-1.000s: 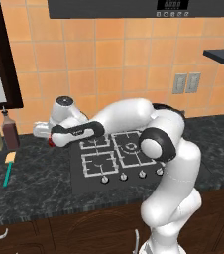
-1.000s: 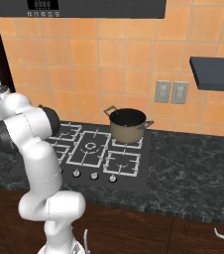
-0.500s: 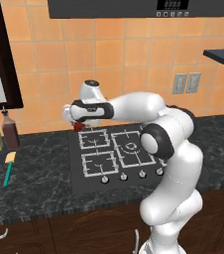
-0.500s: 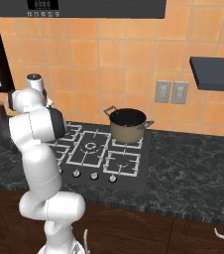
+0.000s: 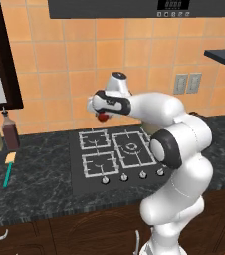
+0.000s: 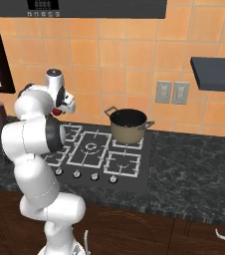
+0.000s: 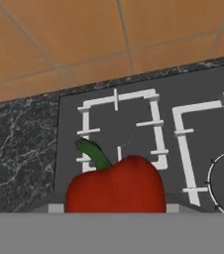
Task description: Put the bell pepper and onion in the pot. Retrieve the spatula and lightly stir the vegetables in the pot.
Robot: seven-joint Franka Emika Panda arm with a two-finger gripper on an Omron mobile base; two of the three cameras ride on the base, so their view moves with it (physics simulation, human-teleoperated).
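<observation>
so the gripper [image 5: 102, 114] is clamped on the bell pepper [image 7: 115, 184], held up over the stove's back-left burner [image 7: 119, 130] and well short of the pot [image 6: 128, 125]; it looks light, glossy and slippery, so squeezing across its fat middle seems safest.

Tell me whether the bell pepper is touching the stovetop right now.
Apart. The left base view shows the bell pepper held at the gripper, with tiled wall visible between it and the stovetop below.

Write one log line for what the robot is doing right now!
phase: carrying | gripper: shut on bell pepper | position: above stove | pot: back burner | spatula: on counter
</observation>
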